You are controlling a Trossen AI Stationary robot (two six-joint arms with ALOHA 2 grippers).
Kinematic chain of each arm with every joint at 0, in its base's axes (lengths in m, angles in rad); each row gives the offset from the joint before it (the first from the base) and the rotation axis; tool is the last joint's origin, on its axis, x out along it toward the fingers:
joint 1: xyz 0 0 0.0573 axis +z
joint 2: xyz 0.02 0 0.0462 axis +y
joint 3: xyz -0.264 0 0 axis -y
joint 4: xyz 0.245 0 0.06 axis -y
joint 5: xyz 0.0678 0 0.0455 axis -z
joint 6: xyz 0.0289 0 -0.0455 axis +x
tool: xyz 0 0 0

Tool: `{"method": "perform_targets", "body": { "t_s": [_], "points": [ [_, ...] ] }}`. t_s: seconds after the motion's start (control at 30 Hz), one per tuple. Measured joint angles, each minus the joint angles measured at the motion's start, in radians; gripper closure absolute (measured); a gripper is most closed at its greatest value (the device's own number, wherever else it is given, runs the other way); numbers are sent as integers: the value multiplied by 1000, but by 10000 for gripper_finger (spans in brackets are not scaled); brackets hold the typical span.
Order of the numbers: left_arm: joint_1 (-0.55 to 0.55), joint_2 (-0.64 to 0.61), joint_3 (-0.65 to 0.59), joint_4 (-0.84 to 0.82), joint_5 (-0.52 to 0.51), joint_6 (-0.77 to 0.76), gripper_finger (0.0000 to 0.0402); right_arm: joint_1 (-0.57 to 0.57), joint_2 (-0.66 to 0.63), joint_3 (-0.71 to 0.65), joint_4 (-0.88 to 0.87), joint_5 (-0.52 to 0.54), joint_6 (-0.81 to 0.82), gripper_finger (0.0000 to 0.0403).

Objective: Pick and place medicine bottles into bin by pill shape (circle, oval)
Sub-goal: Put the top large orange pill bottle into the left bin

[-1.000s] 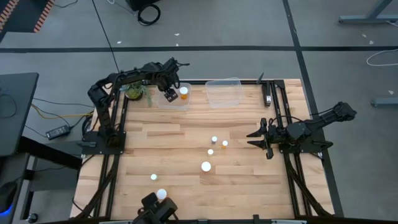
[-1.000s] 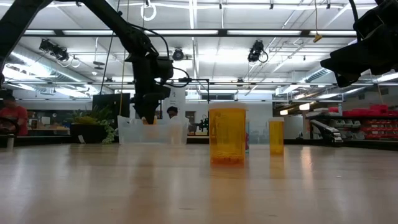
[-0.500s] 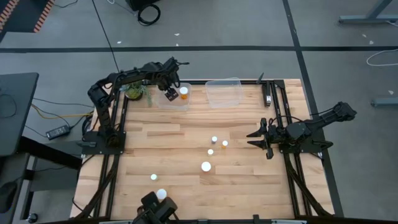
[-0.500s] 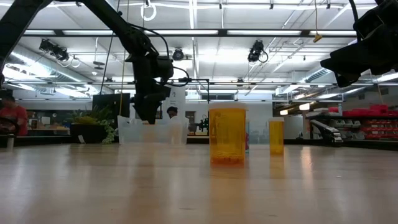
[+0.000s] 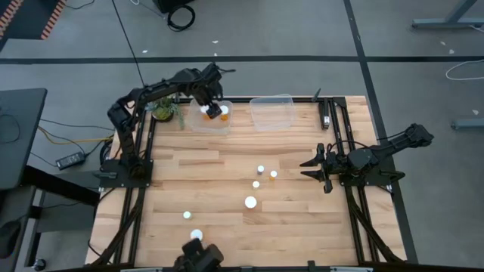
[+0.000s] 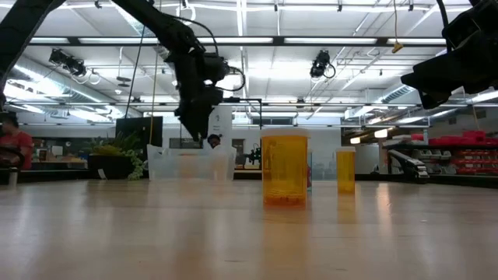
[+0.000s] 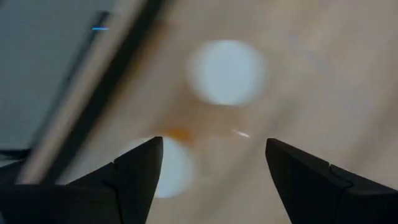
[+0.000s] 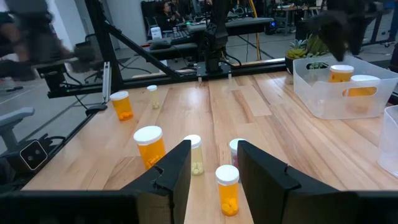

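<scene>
Bottles are in two groups on your table [image 5: 189, 166]. Two medicine bottles, white-capped with orange bodies, sit inside the left clear bin [image 5: 209, 119] at the far edge; you can see them in the right wrist view as one bottle [image 8: 341, 73] and another bottle beside it [image 8: 360, 84], both behind the bin's wall. The left gripper [image 5: 210, 106] hangs above that bin, and its fingers [image 7: 137, 168] stand apart with nothing between them; under them the left wrist view shows two blurred white caps. The second clear bin [image 5: 272, 112] stands just beside the first, to its right in the high view, and it is empty.

Out on the wood, a cluster of four bottles lies mid-table: a large white-capped bottle [image 5: 250, 202] nearest the front edge, and three smaller ones [image 5: 261, 169] close together beyond it. Two more sit well apart from these toward the front-left, a small bottle [image 5: 187, 215] and a bigger one [image 5: 196, 235] near the table's edge.

The right gripper [image 5: 311, 168] waits at the right side of the table, near the cluster but touching none of it, its fingers [image 8: 168, 171] parted and empty.

A small potted plant [image 5: 164, 112] stands just left of the first bin
</scene>
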Motion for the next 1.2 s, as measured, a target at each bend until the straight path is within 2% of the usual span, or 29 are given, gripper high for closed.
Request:
{"method": "perform_targets", "body": {
  "t_s": [0.1,0.17,0.37,0.63,0.93,1.2],
  "points": [
    [-73,0,11,-16,98,-8,111,0,0,0,0,0,0,265],
    [-138,0,11,-18,106,-15,114,0,0,0,0,0,0,265],
    [-334,0,11,26,70,-36,115,0,0,0,0,0,0,265],
    [-534,5,11,51,61,-144,115,0,0,0,0,0,0,265],
    [-720,11,11,142,29,-175,115,0,0,0,0,0,0,265],
    [-825,63,9,204,18,-183,115,0,0,0,1,0,0,265]
  ]
}}
